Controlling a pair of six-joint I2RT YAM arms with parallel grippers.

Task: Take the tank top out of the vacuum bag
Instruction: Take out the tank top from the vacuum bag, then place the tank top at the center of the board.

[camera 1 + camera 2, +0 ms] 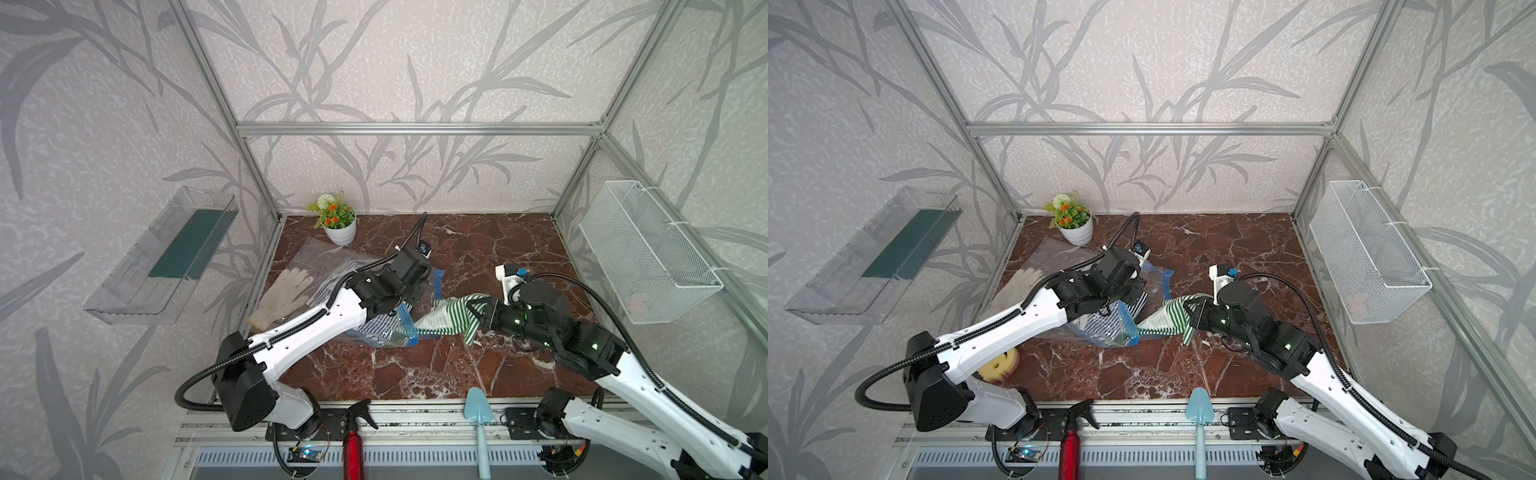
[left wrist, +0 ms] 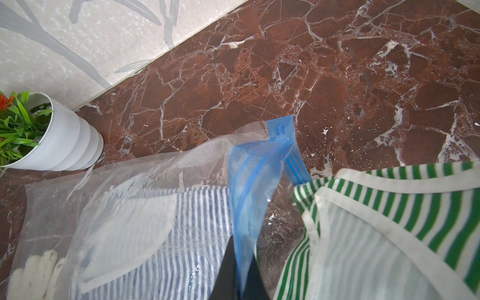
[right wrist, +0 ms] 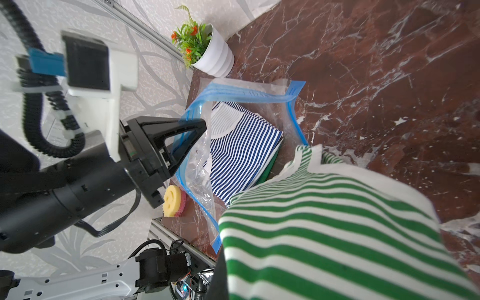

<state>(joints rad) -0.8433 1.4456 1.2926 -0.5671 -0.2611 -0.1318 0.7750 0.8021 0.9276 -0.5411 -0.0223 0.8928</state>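
Vacuum bag (image 2: pixel 135 187): clear crinkly plastic with a blue zip strip (image 3: pixel 246 96), mouth open; it lies on the left half of the red-brown marble table (image 1: pixel 478 245).
Bag contents: 1 folded navy-and-white striped shirt (image 3: pixel 241 150), with a dark green cloth (image 3: pixel 270 168) under it.
Tank top (image 3: pixel 324 220): green-and-white stripes, white trim, soft knit. It is draped outside the bag with its trailing end at the mouth; whether any is inside, cannot tell.
Left gripper (image 2: pixel 241 262): pinched on the blue zip strip, upper lip raised.
Right gripper (image 1: pixel 478 318): clamped on the tank top, fabric bunched around it.
Plant pot (image 1: pixel 340 235): white, ribbed, holding plastic greenery with orange flowers.
Wire basket (image 1: pixel 648 257): white mesh, on the wall; a pale pinkish item (image 1: pixel 636 305) inside, unclear.
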